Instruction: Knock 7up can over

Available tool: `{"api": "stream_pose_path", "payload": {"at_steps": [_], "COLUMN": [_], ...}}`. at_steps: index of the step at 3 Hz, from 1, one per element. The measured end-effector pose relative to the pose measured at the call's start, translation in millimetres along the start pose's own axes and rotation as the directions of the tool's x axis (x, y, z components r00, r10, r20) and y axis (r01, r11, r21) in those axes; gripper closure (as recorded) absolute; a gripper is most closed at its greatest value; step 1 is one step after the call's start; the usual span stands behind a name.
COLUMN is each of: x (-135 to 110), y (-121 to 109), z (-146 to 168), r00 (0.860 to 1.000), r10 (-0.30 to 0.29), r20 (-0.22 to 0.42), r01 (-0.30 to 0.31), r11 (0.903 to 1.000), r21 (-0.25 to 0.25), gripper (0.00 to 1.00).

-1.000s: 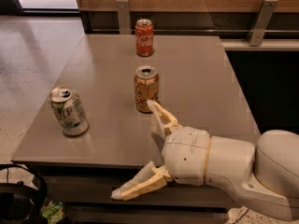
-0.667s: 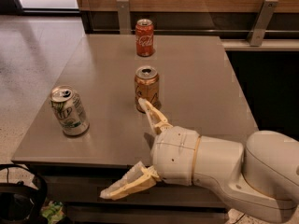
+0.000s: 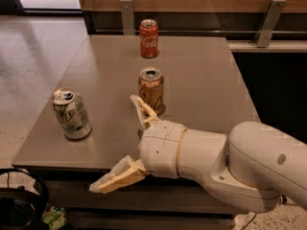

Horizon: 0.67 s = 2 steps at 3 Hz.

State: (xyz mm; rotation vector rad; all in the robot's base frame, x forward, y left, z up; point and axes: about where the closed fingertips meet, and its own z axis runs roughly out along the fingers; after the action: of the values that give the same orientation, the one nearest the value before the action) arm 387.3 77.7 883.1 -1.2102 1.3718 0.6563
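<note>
The 7up can (image 3: 71,113), silver-white with green lettering, stands upright near the front left corner of the grey table (image 3: 201,75). My gripper (image 3: 120,145) is open and empty, low over the table's front edge, to the right of the 7up can and apart from it. One fingertip (image 3: 136,102) points up toward the orange-gold can (image 3: 151,90); the other fingertip (image 3: 98,186) hangs past the table's front edge. The white arm (image 3: 225,162) fills the lower right.
The orange-gold can stands upright at the table's middle, just behind my upper finger. A red Coca-Cola can (image 3: 148,38) stands at the back. A wall rail with metal brackets (image 3: 266,16) runs behind the table. A black object (image 3: 19,210) lies on the floor at lower left.
The gripper and arm have shifted left along the table's front edge, toward the 7up can. The three cans have not moved.
</note>
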Motion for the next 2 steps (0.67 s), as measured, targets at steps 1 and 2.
{"api": "stream_pose_path", "payload": {"at_steps": [1,2], "x": [8,11], "y": [-14,-20], "z": [18,30], "r00": [0.998,0.995], "r10": [0.055,0.093], "r20": [-0.013,-0.022], "r01": [-0.056,-0.094], "r11": [0.9983,0.9952], "r21": [-0.016,-0.028], "gripper": [0.00,0.00]}}
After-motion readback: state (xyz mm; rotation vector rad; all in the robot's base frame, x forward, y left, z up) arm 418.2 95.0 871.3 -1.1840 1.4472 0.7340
